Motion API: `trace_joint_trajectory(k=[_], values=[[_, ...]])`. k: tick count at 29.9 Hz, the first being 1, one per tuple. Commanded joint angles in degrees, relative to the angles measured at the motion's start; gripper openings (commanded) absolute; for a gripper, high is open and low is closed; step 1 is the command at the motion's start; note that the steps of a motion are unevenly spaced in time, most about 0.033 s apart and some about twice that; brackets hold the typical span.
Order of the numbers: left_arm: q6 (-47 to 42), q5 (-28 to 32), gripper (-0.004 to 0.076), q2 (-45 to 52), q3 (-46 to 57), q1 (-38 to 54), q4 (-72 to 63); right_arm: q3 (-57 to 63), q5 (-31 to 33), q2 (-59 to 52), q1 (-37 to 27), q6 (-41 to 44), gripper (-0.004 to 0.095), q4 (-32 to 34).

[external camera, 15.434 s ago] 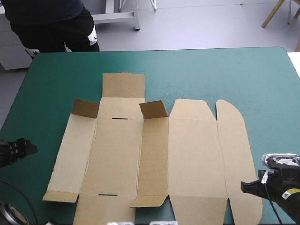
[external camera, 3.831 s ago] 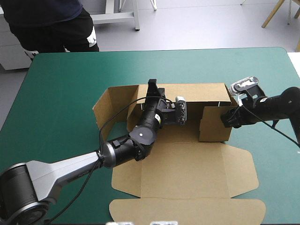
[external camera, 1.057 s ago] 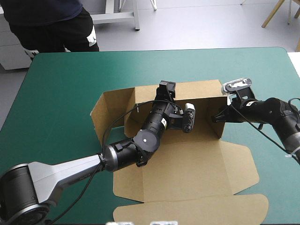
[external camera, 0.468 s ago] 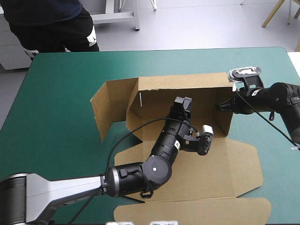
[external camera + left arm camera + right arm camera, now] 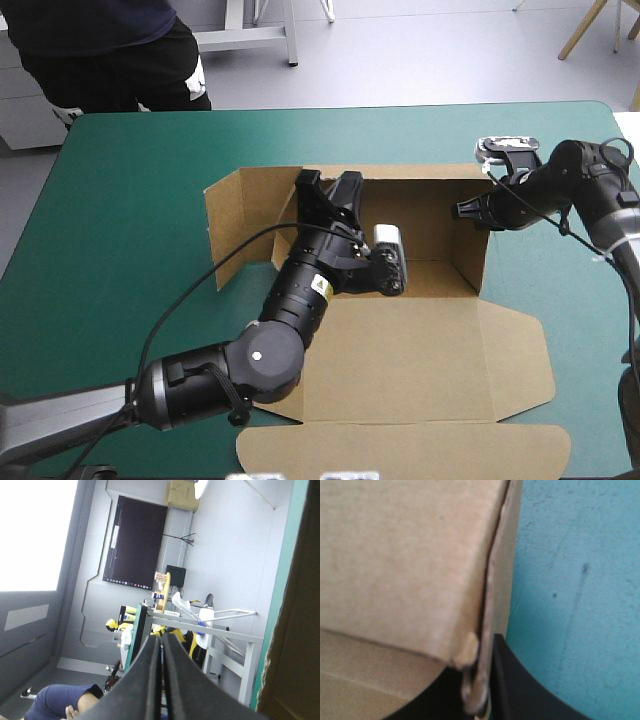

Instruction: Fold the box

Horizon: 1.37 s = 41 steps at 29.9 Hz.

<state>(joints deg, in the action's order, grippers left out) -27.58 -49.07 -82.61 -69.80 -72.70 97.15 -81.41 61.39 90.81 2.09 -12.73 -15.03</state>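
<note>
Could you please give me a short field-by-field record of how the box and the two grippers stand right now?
box: brown board, partly folded, open on top
far wall: raised
right wall: raised
left flap: standing, swung outward
near panels: flat on the table, teal-green cover
left gripper: shut, holding nothing, above the box by the far wall's left end
right gripper: shut on the box, clamping the right wall's top edge near the far corner

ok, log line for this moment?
box: back, right walls up | left pincer: shut, at back-left corner | right pincer: shut on right wall
</note>
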Motion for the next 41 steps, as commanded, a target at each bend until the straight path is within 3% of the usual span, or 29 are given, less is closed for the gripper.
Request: trace_joint_trajectory(k=[1,6,13,18,21,26,28,41], values=[[-1.1,0.2,-0.0006,4.6,-1.6,3.9,-1.0,-5.3,5.7,3.2,0.2,2.1,-0.0018,-1.0],[-1.1,2.5,-0.0006,7.0,-1.6,14.8,-11.8,-12.2,6.3,9.2,0.2,2.8,-0.0018,-1.0],[-0.5,-0.1,-0.0006,7.4,-1.6,31.5,-24.4,-19.2,2.6,15.4,0.2,2.5,-0.0017,-0.7],[5.3,1.6,-0.0006,7.4,-1.6,41.2,-40.1,-20.5,1.1,17.0,0.2,2.1,-0.0005,0.7],[8.1,1.9,-0.0006,7.4,-1.6,45.7,-48.2,-20.5,1.0,17.0,0.3,2.1,0.0077,2.6],[13.4,1.9,-0.0006,7.4,-1.6,52.0,-58.7,-21.4,-0.5,17.0,0.3,2.1,0.0426,2.5],[14.6,1.9,-0.0006,7.4,-1.6,54.3,-61.9,-21.9,-1.4,17.0,0.3,2.1,0.0523,2.2],[29.5,2.3,-0.0006,7.4,-1.6,78.9,-92.7,-25.2,1.4,12.1,0.3,1.1,0.0544,4.3]])
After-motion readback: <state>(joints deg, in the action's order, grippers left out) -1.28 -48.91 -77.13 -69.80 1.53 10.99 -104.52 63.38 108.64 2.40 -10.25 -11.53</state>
